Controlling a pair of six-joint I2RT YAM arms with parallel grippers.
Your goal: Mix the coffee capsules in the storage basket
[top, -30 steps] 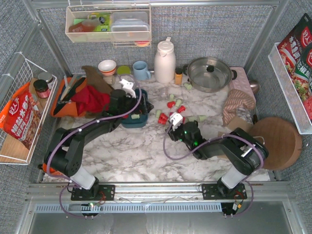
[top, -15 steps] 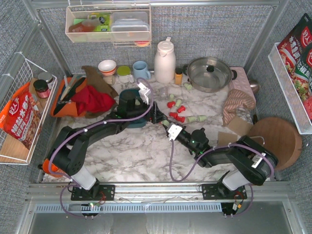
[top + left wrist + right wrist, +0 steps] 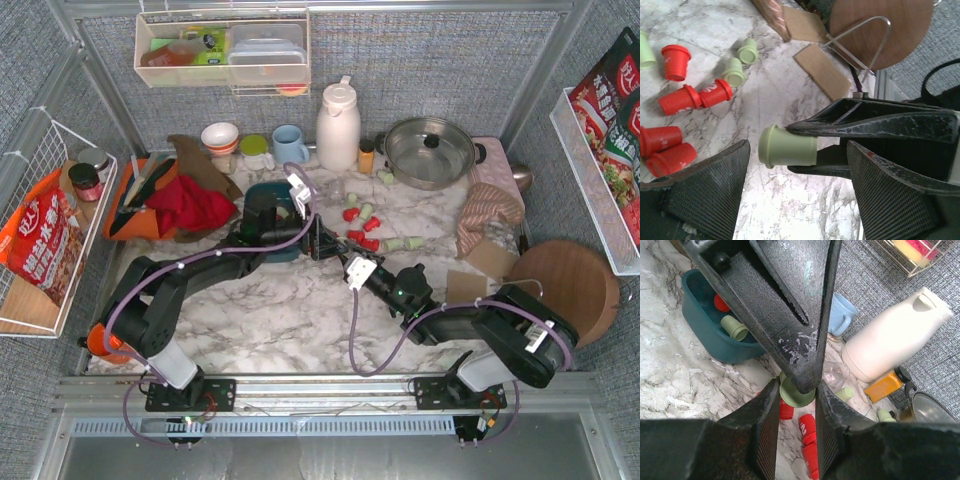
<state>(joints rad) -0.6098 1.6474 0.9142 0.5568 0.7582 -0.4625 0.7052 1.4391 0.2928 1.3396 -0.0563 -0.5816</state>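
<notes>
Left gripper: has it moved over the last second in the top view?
Yes. The left gripper has swung right. It was above the storage basket and is now just past the basket's right edge.

A mock kitchen is sitting inside a robot test booth. A white-and-grey marble-patterned tabletop (image 3: 270,310) is carrying cookware: a tall white plastic thermos jug (image 3: 338,125), a lidded stainless-steel pot (image 3: 430,150), a light blue ceramic mug (image 3: 290,145), a round wooden cutting board (image 3: 570,290) and scattered red and pale green coffee capsules (image 3: 350,213). Grey woven fabric walls (image 3: 420,70) and a bare aluminium frame (image 3: 320,385) are enclosing it, and 2 black robot arms (image 3: 190,275) are standing bolted along the near edge.
</notes>
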